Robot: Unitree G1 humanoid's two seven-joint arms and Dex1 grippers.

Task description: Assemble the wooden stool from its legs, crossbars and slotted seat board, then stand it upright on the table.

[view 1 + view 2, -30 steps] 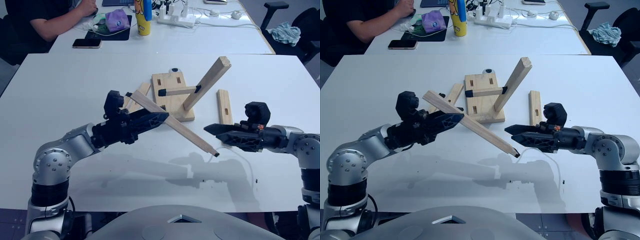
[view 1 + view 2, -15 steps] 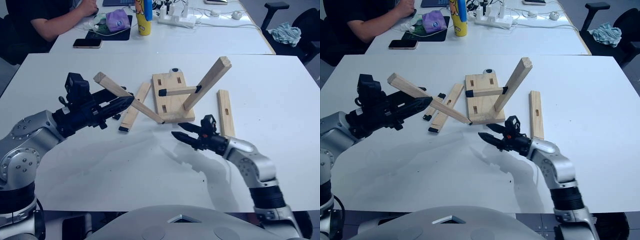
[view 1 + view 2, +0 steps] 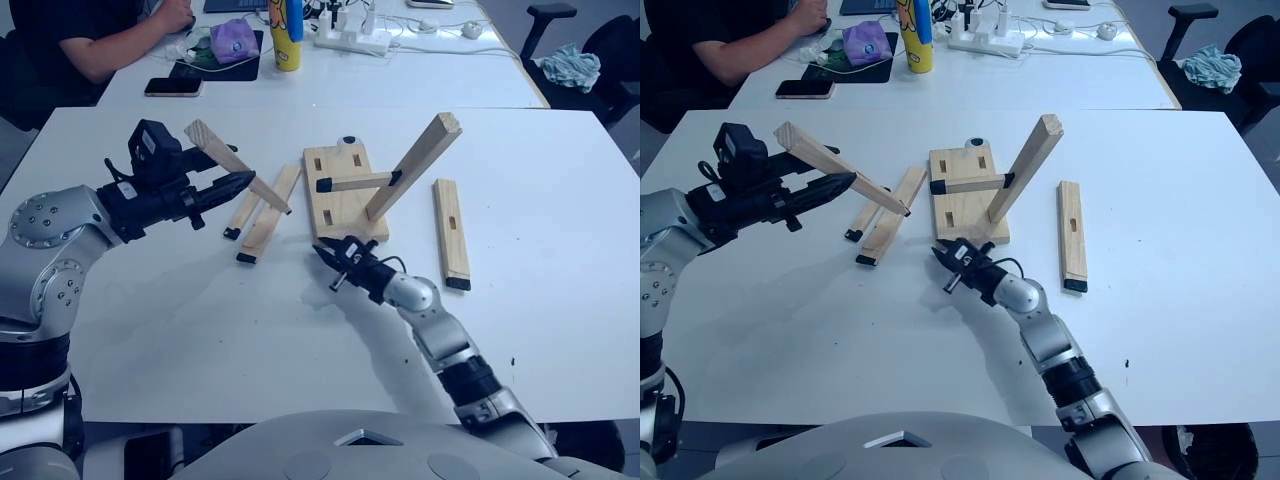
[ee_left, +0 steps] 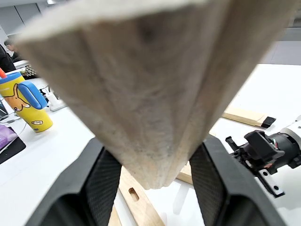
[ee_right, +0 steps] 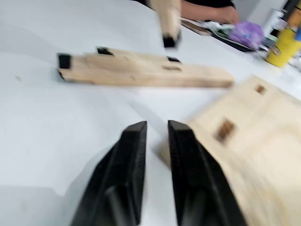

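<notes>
The slotted seat board (image 3: 338, 205) lies flat on the white table (image 3: 180, 330). One leg (image 3: 415, 165) stands tilted in it, with a crossbar (image 3: 355, 182) joined to that leg. My left gripper (image 3: 232, 184) is shut on another wooden leg (image 3: 235, 172) and holds it slanted in the air, left of the board; close up, this leg (image 4: 141, 94) sits between the black fingers (image 4: 101, 183). My right gripper (image 3: 330, 262) hovers low at the board's near corner, empty, its fingers (image 5: 134, 155) open by a narrow gap beside the seat board (image 5: 244, 127).
Two wooden pieces (image 3: 266, 215) lie side by side left of the board, and a slotted piece (image 3: 450, 235) lies to its right. On the desk behind are a phone (image 3: 174, 87), a yellow cup (image 3: 287, 35) and a power strip (image 3: 352, 40).
My left arm pulled the held leg back to the left, away from the table's middle. My right arm swung in from the right to the board's near corner.
</notes>
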